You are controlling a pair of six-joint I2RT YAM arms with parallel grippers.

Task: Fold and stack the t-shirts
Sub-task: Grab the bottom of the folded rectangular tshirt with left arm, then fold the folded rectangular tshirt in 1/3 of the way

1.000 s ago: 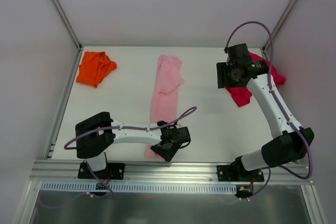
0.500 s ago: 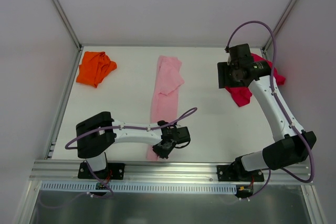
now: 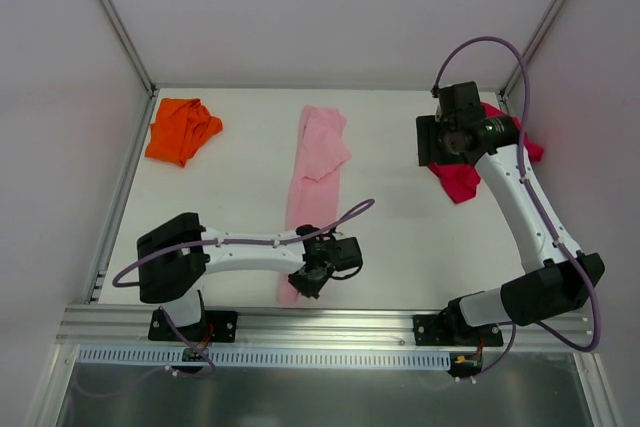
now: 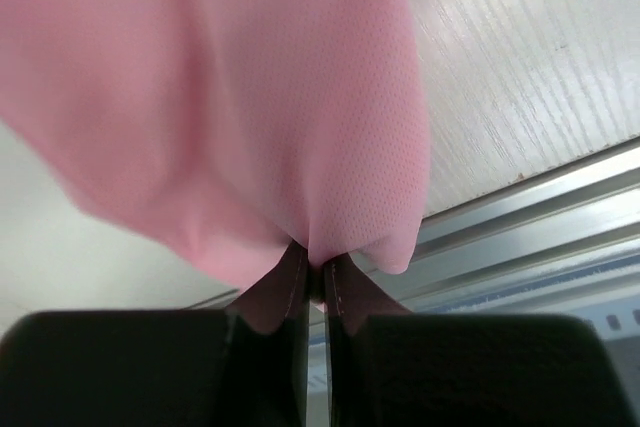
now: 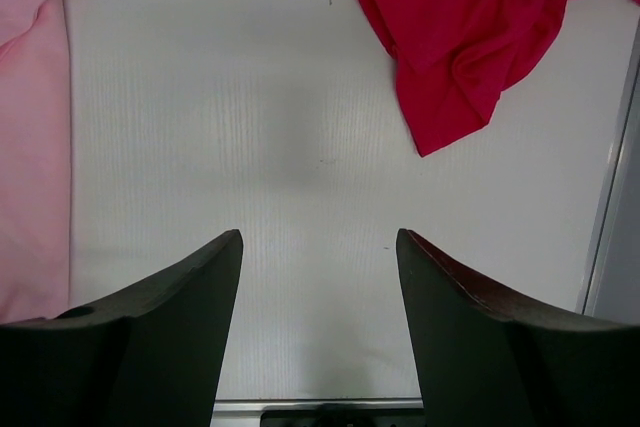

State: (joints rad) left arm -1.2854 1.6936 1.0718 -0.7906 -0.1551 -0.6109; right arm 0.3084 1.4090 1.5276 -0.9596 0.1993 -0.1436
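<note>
**Left claw clamps the pink tee's near hem**

Nearest the bases, the left claw [image 3: 308, 282] sits low at the front edge of the desk [image 3: 400, 237]. A second ago its fingers were part-spread over the cloth. Now they are pressed together, and the left wrist view shows a pinch of the light pink t-shirt [image 4: 250, 97] bunched between the tips, with the metal rail [image 4: 530, 217] of the desk's front edge just beyond. The wrist has also nudged slightly forward over that second.

The pink t-shirt [image 3: 315, 172] itself has not shifted. It lies as a long narrow strip down the middle of the desk, already folded lengthwise, its near end in the claw's grip. With that hold made, the likely next step is to carry the near end toward the far end to halve the strip. Thin cloth may slip or drag if the lift is quick.

Farther back, the right claw [image 3: 438, 140] hovers spread and holds nothing, barely moved, beside the rumpled crimson t-shirt [image 3: 460, 185]. At the far left corner the orange t-shirt [image 3: 182, 130] lies crumpled and untouched.
</note>
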